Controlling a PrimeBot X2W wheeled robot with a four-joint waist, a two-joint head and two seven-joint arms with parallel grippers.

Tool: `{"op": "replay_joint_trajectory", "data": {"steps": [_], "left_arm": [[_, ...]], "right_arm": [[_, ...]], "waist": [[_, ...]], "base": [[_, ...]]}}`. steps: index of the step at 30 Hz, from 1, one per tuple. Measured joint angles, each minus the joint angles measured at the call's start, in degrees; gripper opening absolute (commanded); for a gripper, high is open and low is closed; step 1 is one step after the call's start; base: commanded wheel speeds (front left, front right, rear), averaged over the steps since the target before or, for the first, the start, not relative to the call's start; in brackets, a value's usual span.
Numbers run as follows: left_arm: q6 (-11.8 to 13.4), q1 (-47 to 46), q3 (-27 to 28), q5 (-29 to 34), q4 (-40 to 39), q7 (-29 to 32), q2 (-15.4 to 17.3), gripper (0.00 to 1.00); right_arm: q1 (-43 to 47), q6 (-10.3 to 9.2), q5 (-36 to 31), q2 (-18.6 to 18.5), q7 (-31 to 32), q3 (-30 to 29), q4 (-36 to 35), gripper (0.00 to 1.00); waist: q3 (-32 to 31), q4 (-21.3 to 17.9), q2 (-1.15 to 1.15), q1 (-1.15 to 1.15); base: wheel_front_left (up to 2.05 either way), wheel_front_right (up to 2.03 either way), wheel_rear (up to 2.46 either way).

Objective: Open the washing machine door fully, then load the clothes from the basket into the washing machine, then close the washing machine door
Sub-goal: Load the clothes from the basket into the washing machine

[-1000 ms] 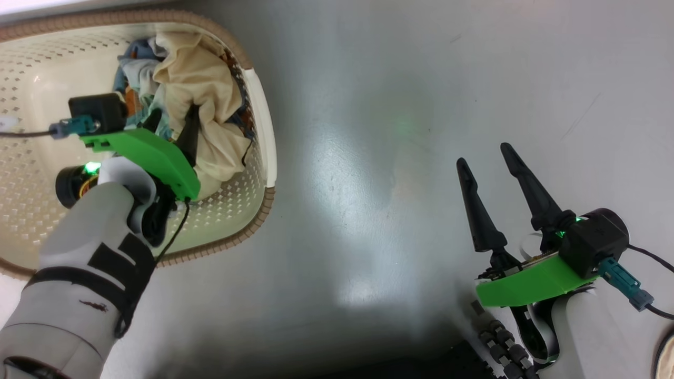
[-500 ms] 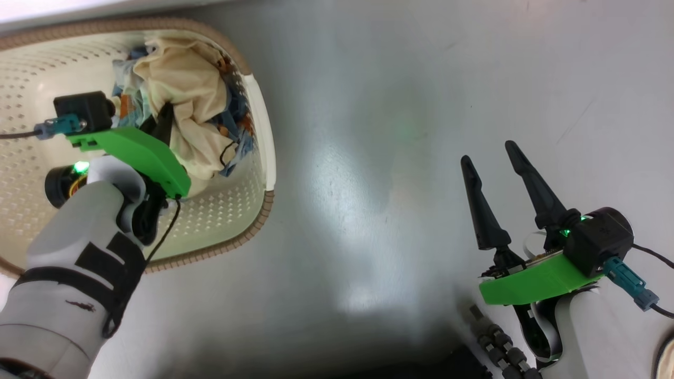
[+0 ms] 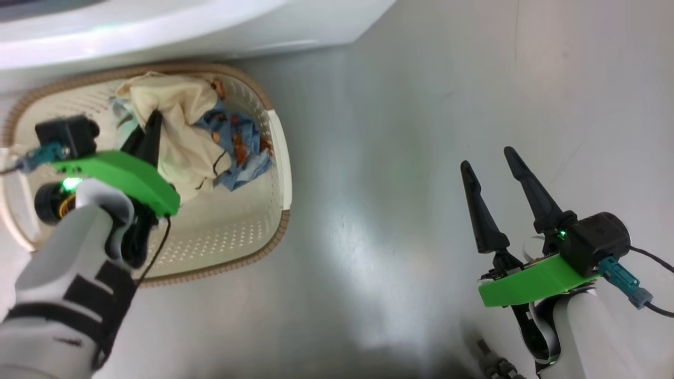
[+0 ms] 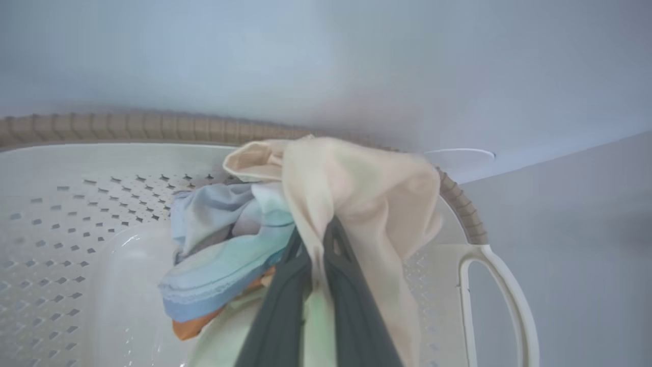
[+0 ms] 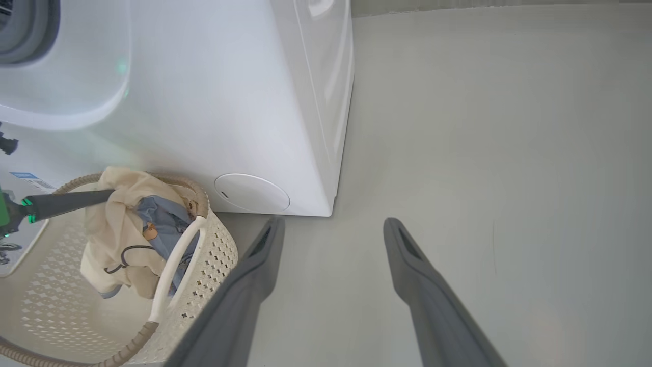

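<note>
My left gripper [image 3: 152,118] is shut on the cream-yellow garment [image 3: 179,137] and holds it up over the basket [image 3: 237,231]. The wrist view shows the gripper [image 4: 316,232] pinching a fold of this cloth [image 4: 367,193], with the light blue garment [image 4: 224,255] bunched beside it. The blue one with orange prints [image 3: 239,158] lies in the basket beside the cream one. My right gripper [image 3: 485,159] is open over the bare floor, far to the right. The white washing machine [image 5: 229,102] stands just behind the basket [image 5: 214,255]. The edge of its round door opening is in view.
A round white cover [image 5: 252,192] sits low on the machine's front. Its blue label sticker [image 5: 25,176] is at the far left. Grey floor [image 3: 395,210] stretches between the basket and my right gripper [image 5: 333,221]. The basket's white handle [image 4: 509,290] is on its right side.
The head camera has tilted, bringing the machine's front into view. My left gripper has risen with the cream garment, pulling it up from the basket floor. The right gripper has risen a little.
</note>
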Motion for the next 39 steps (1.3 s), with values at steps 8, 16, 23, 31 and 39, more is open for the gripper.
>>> {"op": "replay_joint_trajectory", "data": {"steps": [8, 16, 23, 31, 39], "left_arm": [[0.0, 11.6, 15.0, 11.6, -8.3, 0.0, -0.9, 0.00], [0.0, 22.4, 27.3, 21.6, -17.6, 0.0, -3.2, 0.00], [0.0, 30.1, 35.1, 28.4, -25.4, 0.0, -5.6, 0.00], [0.0, 36.9, 40.5, 35.0, -33.8, 0.0, -8.2, 0.00], [0.0, 43.7, 43.8, 41.1, -40.5, -0.4, -9.3, 0.00]], "right_arm": [[0.1, 0.00, 0.0, 0.0, 0.0, 0.5, 2.2, 1.00], [2.4, 0.00, 0.5, -0.2, 0.0, 1.3, 4.2, 1.00], [4.6, 0.00, 1.3, -0.5, 0.0, 2.2, 6.0, 1.00], [8.2, 0.00, 2.6, -1.1, 0.0, 3.3, 7.7, 1.00], [11.8, 0.00, 4.0, -1.7, 0.0, 3.8, 8.6, 1.00]], "waist": [[-6.4, 1.1, 0.00, 0.00], [-13.6, 2.1, 0.00, 0.00], [-20.3, 2.7, 0.00, 0.00], [-28.0, 3.3, 0.00, 0.00], [-35.4, 3.9, 0.00, 0.00]], "base": [[0.00, 0.00, 0.00], [0.00, 0.00, 0.00], [0.00, 0.00, 0.00], [0.00, 0.00, 0.00], [0.00, 0.00, 0.00]]}}
